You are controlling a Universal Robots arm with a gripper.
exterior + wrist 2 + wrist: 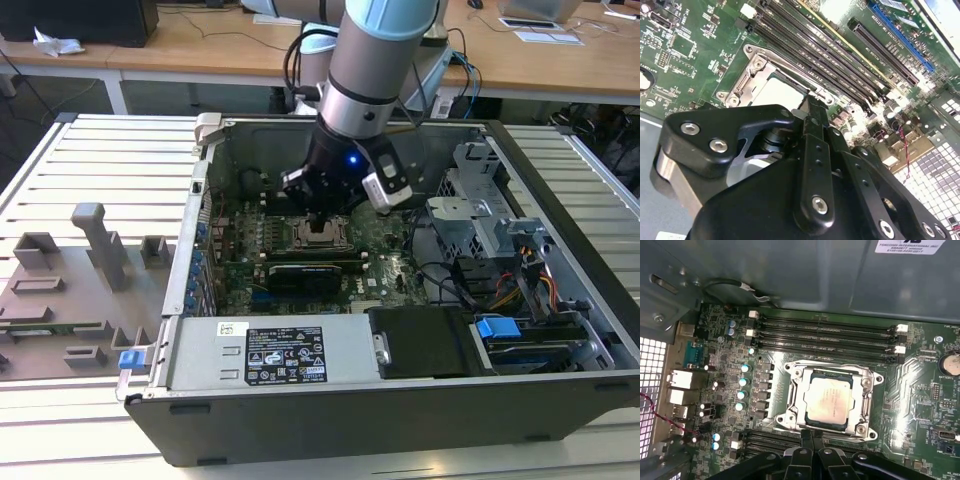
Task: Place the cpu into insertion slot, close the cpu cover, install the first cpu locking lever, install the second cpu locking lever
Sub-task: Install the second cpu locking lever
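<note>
The cpu (829, 399) lies flat in its socket on the green motherboard (920, 405), dull silver-tan top up. A silvery metal frame, the cpu cover (867, 382), lies flat around it. My gripper (813, 434) hovers at the socket's edge with its two thin black fingers pressed together, shut, nothing visible between them. In the second wrist view the gripper (812, 107) hides part of the cpu (777, 92). In the exterior view the gripper (320, 218) hangs just above the socket (322, 237) inside the open computer case (400, 420). I cannot make out the locking levers.
Rows of black memory slots (825, 335) flank the socket. A labelled power supply box (285, 350) lies in front of the board. A drive cage (480, 215) with cables (520, 290) stands at the exterior view's right. A grey fixture plate (90, 270) lies outside the case.
</note>
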